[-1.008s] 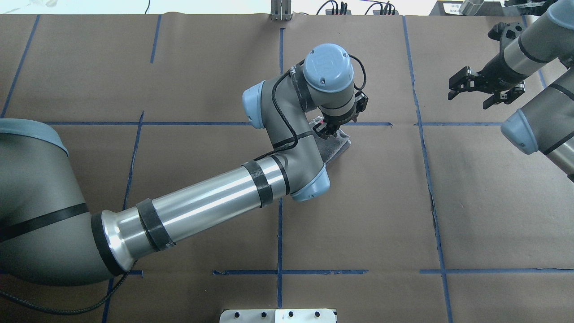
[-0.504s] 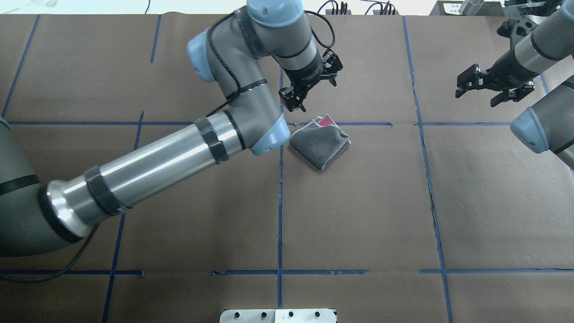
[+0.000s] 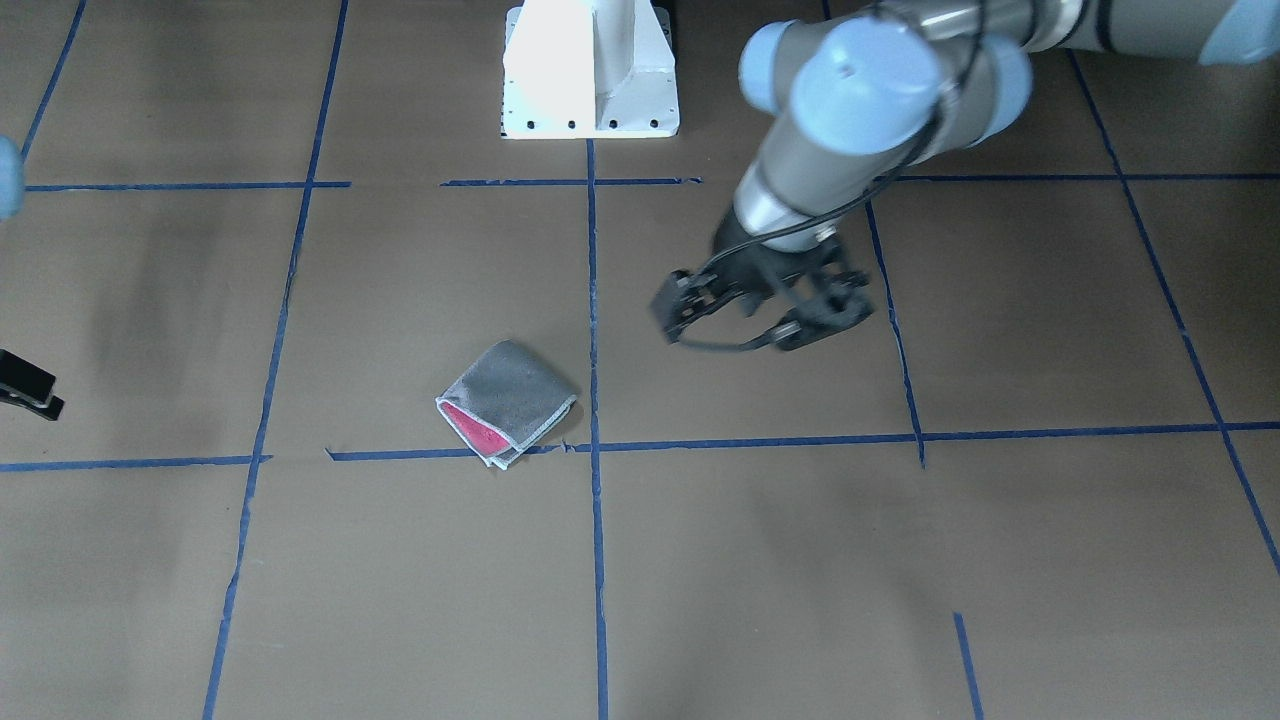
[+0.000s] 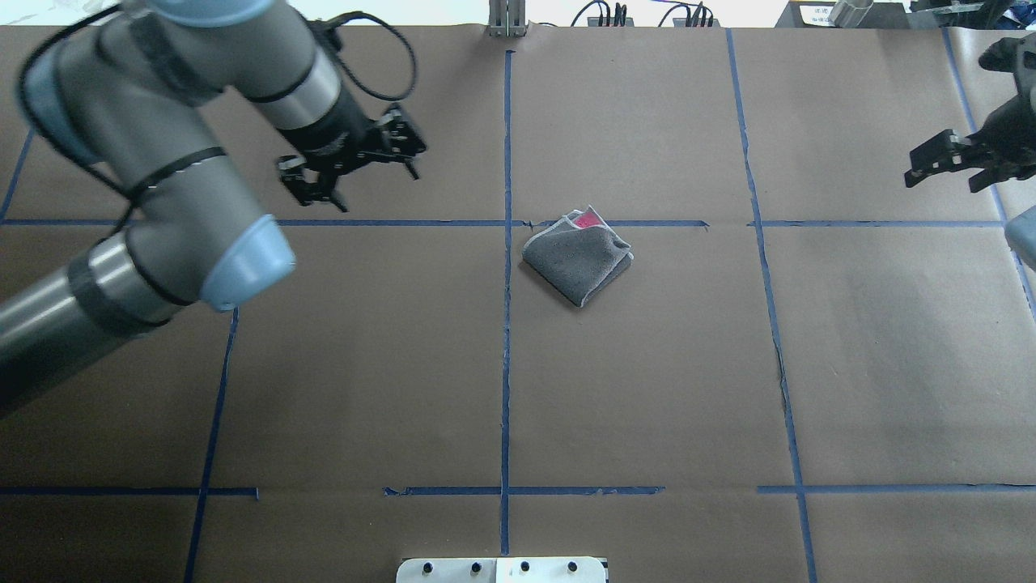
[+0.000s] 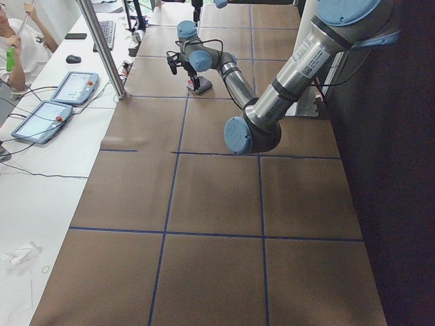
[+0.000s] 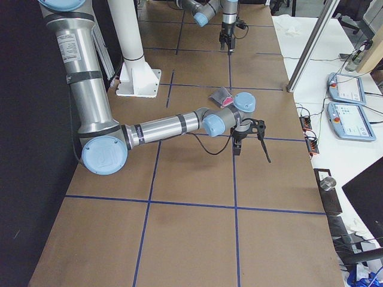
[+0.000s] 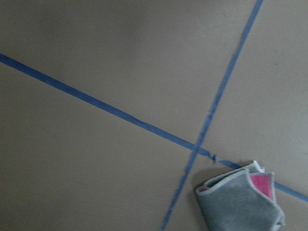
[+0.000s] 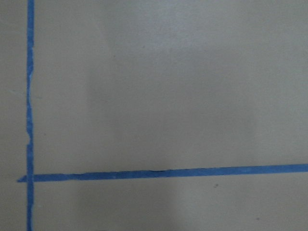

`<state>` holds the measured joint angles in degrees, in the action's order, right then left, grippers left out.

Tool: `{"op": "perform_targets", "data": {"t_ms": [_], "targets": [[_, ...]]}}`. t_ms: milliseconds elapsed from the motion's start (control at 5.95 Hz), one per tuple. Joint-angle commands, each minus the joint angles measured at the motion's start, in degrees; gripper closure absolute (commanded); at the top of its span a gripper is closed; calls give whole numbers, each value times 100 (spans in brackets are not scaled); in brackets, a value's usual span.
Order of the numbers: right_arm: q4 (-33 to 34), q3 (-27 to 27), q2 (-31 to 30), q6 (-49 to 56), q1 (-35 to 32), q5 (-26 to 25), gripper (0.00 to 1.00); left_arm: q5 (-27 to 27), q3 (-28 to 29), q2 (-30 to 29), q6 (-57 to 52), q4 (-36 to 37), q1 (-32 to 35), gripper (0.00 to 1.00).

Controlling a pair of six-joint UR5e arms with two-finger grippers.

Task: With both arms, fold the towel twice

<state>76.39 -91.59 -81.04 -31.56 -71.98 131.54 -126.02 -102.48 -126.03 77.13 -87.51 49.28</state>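
Note:
The towel (image 4: 577, 255) lies folded into a small square near the table's middle, dark grey face up, with a pink-red corner showing at its far edge. It also shows in the front view (image 3: 507, 402) and the left wrist view (image 7: 240, 204). My left gripper (image 4: 356, 182) is open and empty. It hangs above the table well to the left of the towel, and shows in the front view (image 3: 735, 335). My right gripper (image 4: 943, 182) is open and empty at the far right edge, well away from the towel.
Brown paper with blue tape lines (image 4: 506, 364) covers the table. The white pedestal base (image 3: 590, 70) stands at the robot's side. Tablets (image 5: 75, 87) and a person are beside the table's far side. A metal post (image 6: 320, 42) stands by the table edge.
My left gripper let go of the towel, rose, and swung away to the left. The towel stays folded in place. My right gripper drew back further to the right.

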Motion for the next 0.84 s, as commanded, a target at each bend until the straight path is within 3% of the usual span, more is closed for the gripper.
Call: {"op": "perform_targets", "data": {"t_ms": [0,336,504,672], "targets": [[251,-9,-438,1635,-839,179,0,-89,-1122,1347,-2242,1029,998,0],[1942,-122,-404,3455,-1623,118,0,-711,-855,2157,-4818,1586,2456,0],[2176,-157,-587,3916,-2044,213,0,-740,-374,2362,-5813,1588,3029,0],[2108,-236,-850,3877,-2048,318,0,-932,188,2390,-6693,1588,3522,0]]}}
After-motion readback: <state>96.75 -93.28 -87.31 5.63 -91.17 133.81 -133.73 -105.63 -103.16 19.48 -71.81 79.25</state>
